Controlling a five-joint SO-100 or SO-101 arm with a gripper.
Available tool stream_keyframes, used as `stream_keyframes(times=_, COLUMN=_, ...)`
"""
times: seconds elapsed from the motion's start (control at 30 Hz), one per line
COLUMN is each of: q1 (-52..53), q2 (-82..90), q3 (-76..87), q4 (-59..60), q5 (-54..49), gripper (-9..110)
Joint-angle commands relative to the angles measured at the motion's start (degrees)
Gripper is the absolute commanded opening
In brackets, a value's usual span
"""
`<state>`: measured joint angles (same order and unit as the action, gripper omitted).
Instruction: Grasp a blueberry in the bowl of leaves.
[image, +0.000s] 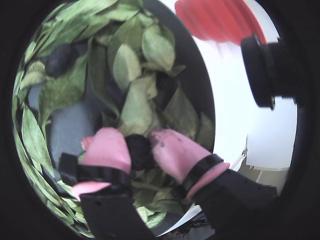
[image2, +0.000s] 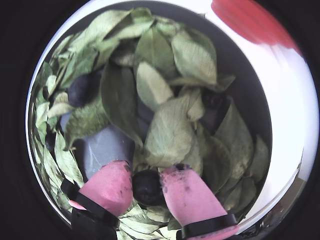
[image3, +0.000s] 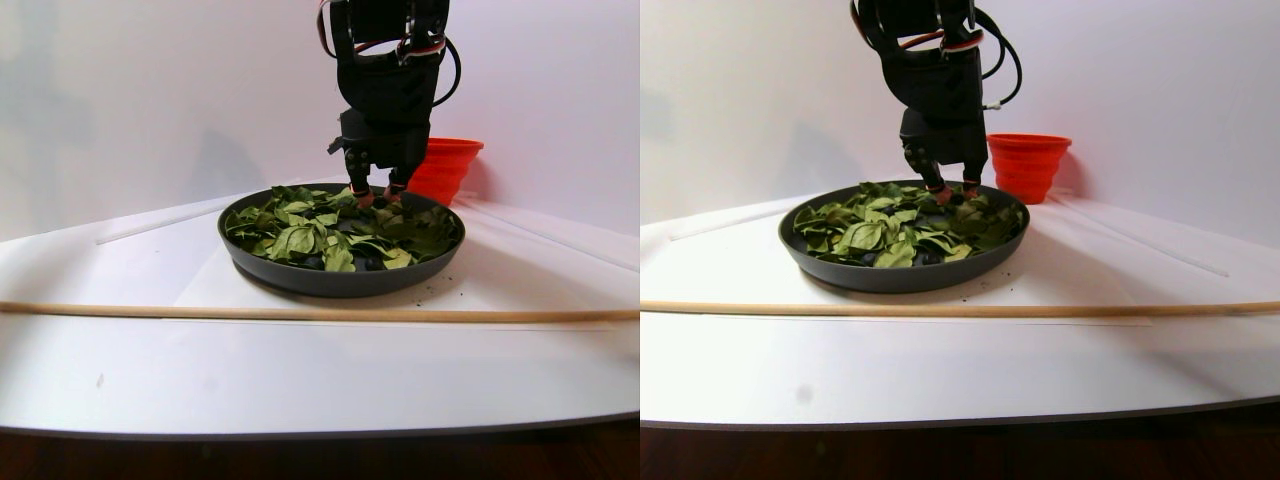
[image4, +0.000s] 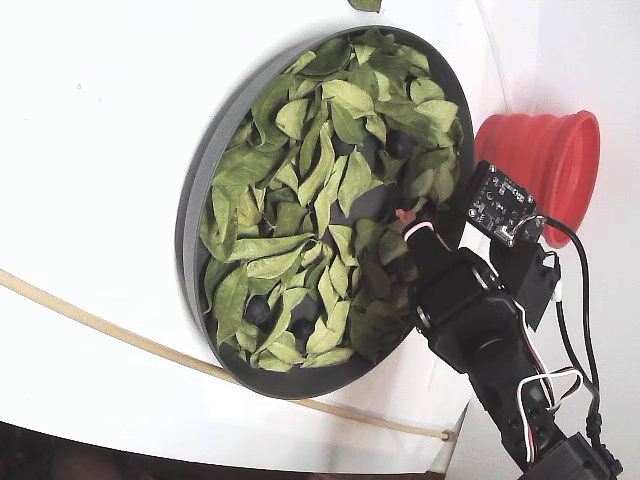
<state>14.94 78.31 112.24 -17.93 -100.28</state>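
The dark-grey bowl (image4: 195, 210) holds a loose heap of green leaves (image4: 300, 190). In both wrist views my gripper (image: 140, 145) (image2: 147, 175) has its pink fingertips (image2: 107, 185) closed on a dark blueberry (image: 139, 150) (image2: 147, 186) down among the leaves (image2: 170, 130), near the bowl's rim (image: 200, 75). In the stereo pair view the gripper (image3: 377, 195) reaches down to leaf level at the bowl's (image3: 330, 280) back edge. Other blueberries (image4: 398, 143) (image4: 258, 310) (image2: 80, 90) lie partly under leaves.
A red ribbed cup (image4: 545, 160) (image3: 445, 165) stands just beyond the bowl, close to the arm. A thin wooden stick (image3: 300, 313) (image4: 100, 325) lies across the white table in front of the bowl.
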Motion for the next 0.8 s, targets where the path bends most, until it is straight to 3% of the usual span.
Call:
stream_keyframes(times=0.0, q1=1.32, q2=7.82, q3=-1.32, q4=-0.97, q5=-0.88, gripper=9)
stream_keyframes(times=0.77, q1=3.16, q2=13.54, q3=-4.13, q4=1.85, q5=-3.08, gripper=9)
